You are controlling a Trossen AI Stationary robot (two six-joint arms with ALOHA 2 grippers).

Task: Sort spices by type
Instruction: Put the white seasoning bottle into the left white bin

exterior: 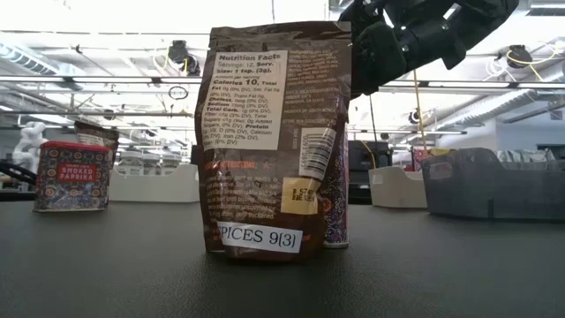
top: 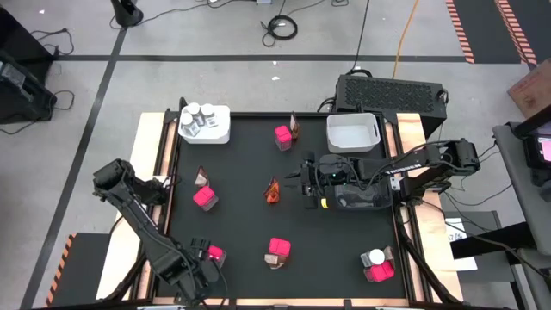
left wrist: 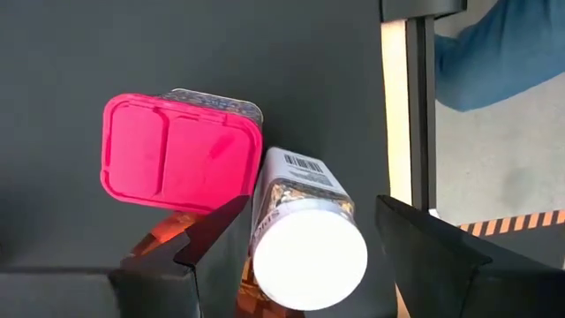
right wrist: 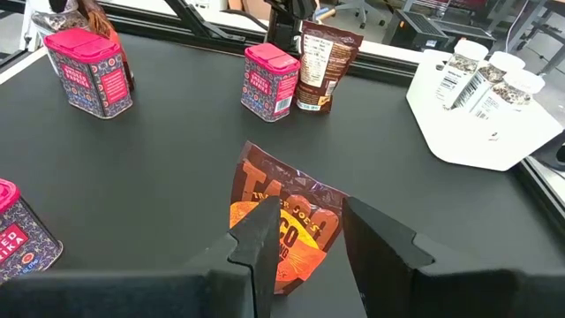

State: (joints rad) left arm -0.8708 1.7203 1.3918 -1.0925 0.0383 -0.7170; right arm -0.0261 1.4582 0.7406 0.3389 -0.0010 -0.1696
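In the left wrist view a clear jar with a white cap [left wrist: 309, 254] stands beside a pink box [left wrist: 181, 152] at the table's near left. My left gripper [left wrist: 305, 243] points down over the jar, open, with one finger on each side of it. Whether a finger touches the jar, I cannot tell. Mid-table, an orange sachet [right wrist: 284, 216] stands upright just beyond my right gripper [right wrist: 305, 234], which is open and slants down from the table's right. In the high view the sachet [top: 273, 191] lies left of that gripper [top: 304, 182].
A white bin [top: 207, 125] at the far left holds jars; another white bin [top: 353, 132] is at the far right. Pink boxes [top: 282, 135] [top: 205, 198] [top: 278, 250], more sachets and a jar beside a pink box [top: 375, 263] dot the mat. A blue sleeve [left wrist: 494, 53] shows beyond the edge.
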